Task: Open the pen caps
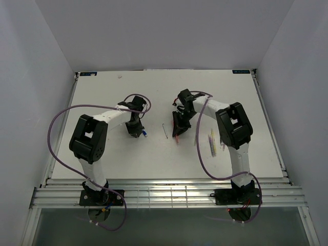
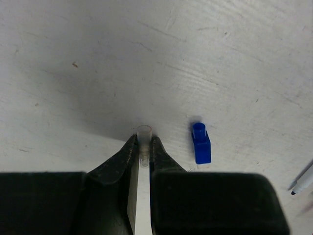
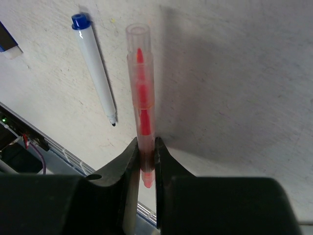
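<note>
A white-walled booth is enclosing a scuffed white worktop [image 1: 154, 164], and both arms are reaching over its middle. The right fingers [image 3: 122, 164] are clenching a red pen [image 3: 142, 103] near its bare tip. Its long axis is running straight out from them, so its clear tail [image 3: 137, 34] is sitting at the far end, pointing away. The red core is showing through the barrel, and the cap is apparently off. The left fingers [image 2: 120, 161] are pinching a short clear tube [image 2: 144, 132] close to the worktop; it is probably a pulled cap, though I cannot tell for sure. Just right of it a blue cap [image 2: 201, 144] is lying loose, apart from the fingers. Beside the red pen a white pen [image 3: 95, 73] is lying roughly parallel with its tip bare, and in the top view it is sitting between the two arms. Further right, more pens [image 1: 212, 143] are lying near the right arm. The red pen is already open, so that far end is needing no pull. The left fingers, being full, are likely needing only to drop the tube.
</note>
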Action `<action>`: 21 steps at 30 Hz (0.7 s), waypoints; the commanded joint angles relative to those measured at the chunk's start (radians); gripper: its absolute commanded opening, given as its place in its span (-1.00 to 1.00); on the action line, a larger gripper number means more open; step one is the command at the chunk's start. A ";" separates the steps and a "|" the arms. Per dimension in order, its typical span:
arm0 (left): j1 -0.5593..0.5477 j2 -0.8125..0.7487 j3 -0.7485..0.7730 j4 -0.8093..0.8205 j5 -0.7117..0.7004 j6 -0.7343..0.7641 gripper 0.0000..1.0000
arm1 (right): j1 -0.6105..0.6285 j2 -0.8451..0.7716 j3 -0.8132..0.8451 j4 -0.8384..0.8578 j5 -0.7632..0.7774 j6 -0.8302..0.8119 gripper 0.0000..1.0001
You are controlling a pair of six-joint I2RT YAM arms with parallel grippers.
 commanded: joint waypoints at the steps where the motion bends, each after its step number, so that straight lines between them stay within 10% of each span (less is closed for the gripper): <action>1: 0.020 0.046 0.009 0.039 0.011 0.013 -1.00 | 0.010 0.036 0.056 -0.023 0.035 -0.013 -0.84; 10: 0.021 0.058 -0.029 0.061 0.093 0.008 -0.92 | 0.014 0.087 0.104 -0.029 0.048 0.013 -0.60; 21: 0.024 0.104 -0.023 -0.002 0.120 -0.038 -0.32 | 0.016 0.090 0.102 -0.029 0.082 -0.007 -0.21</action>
